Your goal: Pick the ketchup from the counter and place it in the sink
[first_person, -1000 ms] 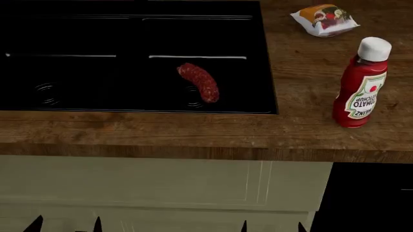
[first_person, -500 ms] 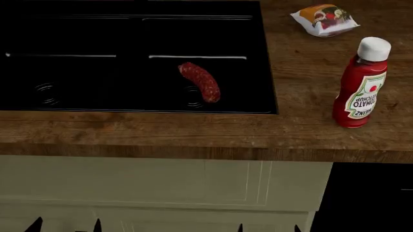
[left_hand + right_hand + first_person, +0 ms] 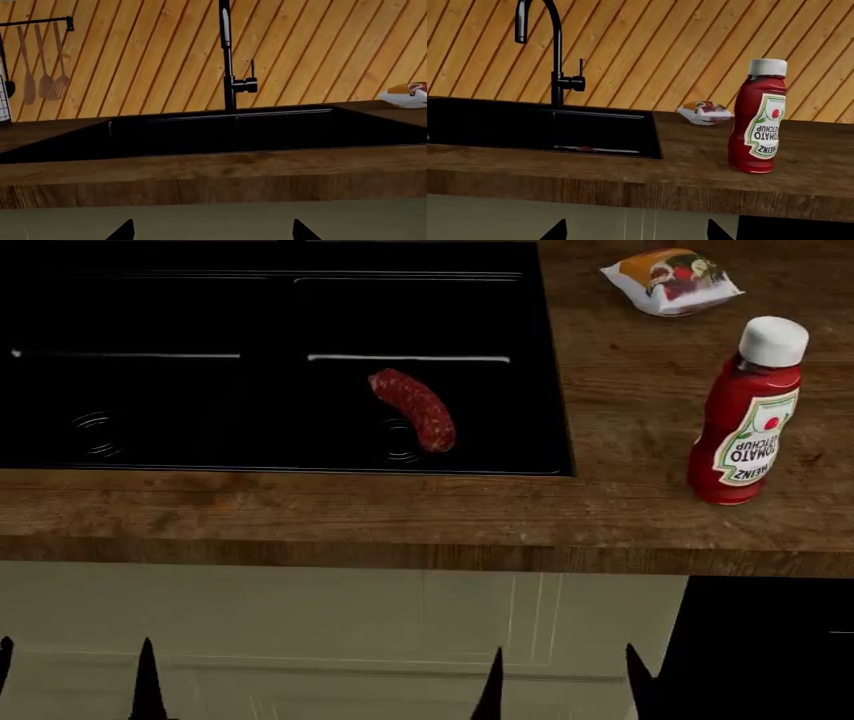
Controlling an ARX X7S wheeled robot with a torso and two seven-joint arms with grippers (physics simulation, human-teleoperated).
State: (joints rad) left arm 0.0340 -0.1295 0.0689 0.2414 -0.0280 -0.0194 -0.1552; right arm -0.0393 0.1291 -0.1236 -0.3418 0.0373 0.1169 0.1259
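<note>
You've got the ketchup (image 3: pixel 745 420) upright on the counter (image 3: pixel 400 510) at 3 o'clock of the sink (image 3: pixel 534 300), both grippers low, jaws spread and empty, staged for reaching.

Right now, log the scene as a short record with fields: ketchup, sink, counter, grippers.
ketchup: upright on the counter, right of the sink, ungrasped
sink: black basin, holds a sausage near a drain
counter extra: snack packet behind the ketchup
left gripper: open, low before the cabinet, empty
right gripper: open, low, empty
</note>
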